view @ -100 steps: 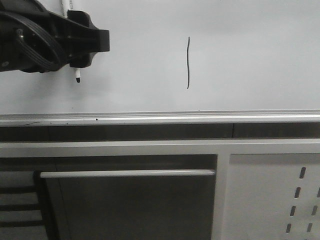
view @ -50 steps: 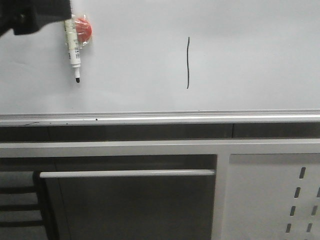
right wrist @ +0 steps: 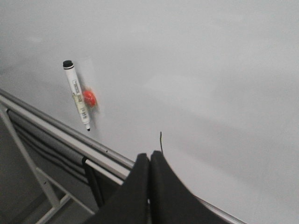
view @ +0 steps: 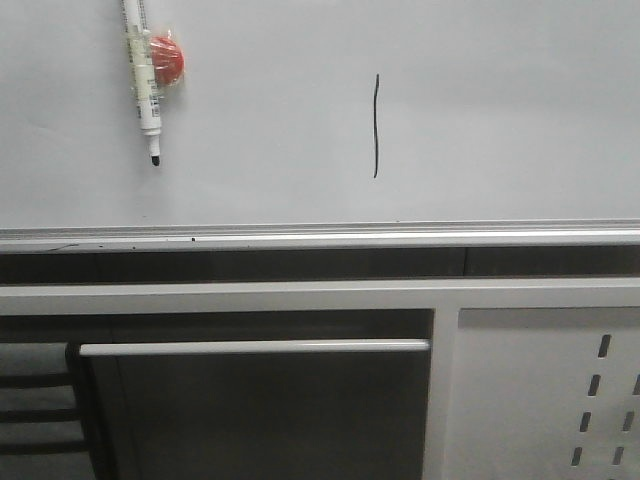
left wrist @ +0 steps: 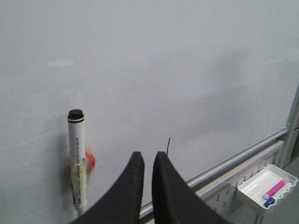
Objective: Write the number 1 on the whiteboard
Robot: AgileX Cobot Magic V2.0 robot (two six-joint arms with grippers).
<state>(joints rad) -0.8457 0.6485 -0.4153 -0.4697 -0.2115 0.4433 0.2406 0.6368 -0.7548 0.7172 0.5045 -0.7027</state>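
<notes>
- A silver aluminium rail [view: 320,238] ran level across the front view, a dark gap beneath it.
- Below sat a white frame [view: 300,297] around a dark recess crossed by a pale horizontal bar [view: 255,347].
- A white perforated metal panel [view: 550,395] with slanted slots stood to the right.
- Light was soft and even.

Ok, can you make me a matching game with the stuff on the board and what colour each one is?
Things:
1. number 1
2. magnet beside the marker
3. marker's body
4. whiteboard's bottom rail

Colours:
A. red
B. silver
C. black
D. white

Pairs: 1-C, 2-A, 3-D, 4-B
</notes>
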